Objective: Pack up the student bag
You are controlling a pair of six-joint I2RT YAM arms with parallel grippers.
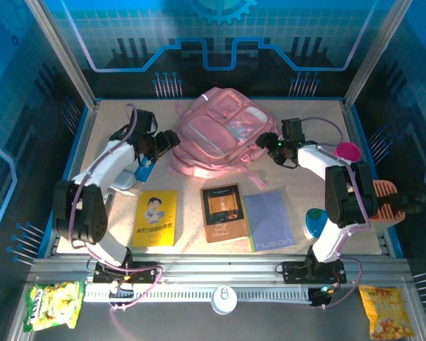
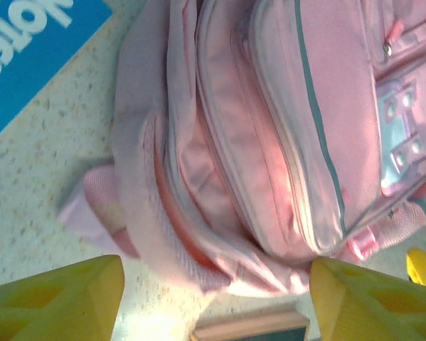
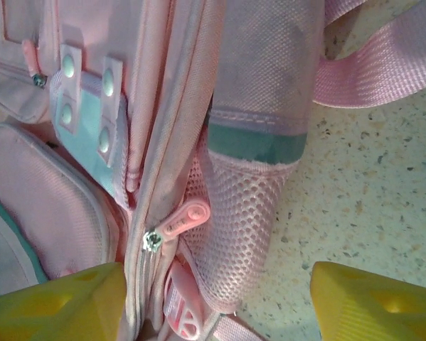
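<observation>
1. Your student bag is lying flat on the tabletop, up at 12 o'clock in the overhead view. Front pockets face up and the straps spill out toward 6 o'clock.
2. Your left end effector is parked right at the bag's 9 o'clock edge. On the left wrist cam the left fingers are spread wide with nothing between them. It's open and holding nothing, and the bag's zipped pockets sit just past the tips.
3. Your right end effector is at the bag's 3 o'clock edge. On the right wrist cam the right fingers are also well apart. The pink zip pull and the mesh side pocket lie in the gap. Nothing is pinched, so I'd call it open. I honestly can't tell if either finger is brushing the fabric.
4. Toward 6 o'clock from the bag there's a row of flat stuff: a yellow book, a brown book and a grey-blue notebook. The last two are just beside each other.
5. A blue packet sits at about 8 o'clock from the bag, partly under your left arm.
6. A magenta cup stands out past your right arm at 3 o'clock, near the tabletop's edge.
</observation>
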